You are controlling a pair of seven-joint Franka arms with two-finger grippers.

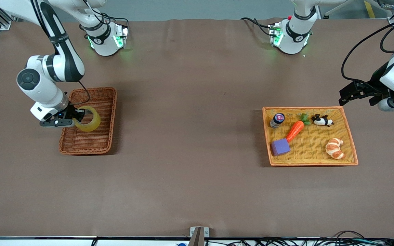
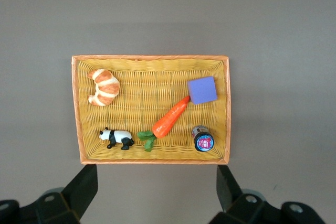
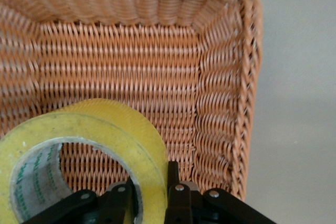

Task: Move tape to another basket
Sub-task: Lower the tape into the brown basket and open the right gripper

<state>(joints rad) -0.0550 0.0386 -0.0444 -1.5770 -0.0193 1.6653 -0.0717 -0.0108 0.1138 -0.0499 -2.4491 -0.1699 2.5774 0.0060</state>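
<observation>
The tape (image 1: 89, 120), a yellowish roll with a grey-white core, hangs in my right gripper (image 1: 77, 118) over the reddish-brown wicker basket (image 1: 87, 145) at the right arm's end of the table. The gripper is shut on the roll's wall, one finger inside the ring and one outside. The right wrist view shows the tape (image 3: 105, 129) pinched in the gripper (image 3: 155, 182) above the basket's woven floor (image 3: 131, 61). I cannot tell if the roll touches the floor. My left gripper (image 1: 344, 98) is open and empty over bare table beside the flat tray.
The flat orange-yellow woven tray (image 1: 352, 150) lies toward the left arm's end and also shows in the left wrist view (image 2: 152, 57). It holds a small jar (image 1: 277, 119), a carrot (image 1: 295, 130), a panda figure (image 1: 323, 120), a croissant (image 1: 334, 148) and a purple block (image 1: 280, 147).
</observation>
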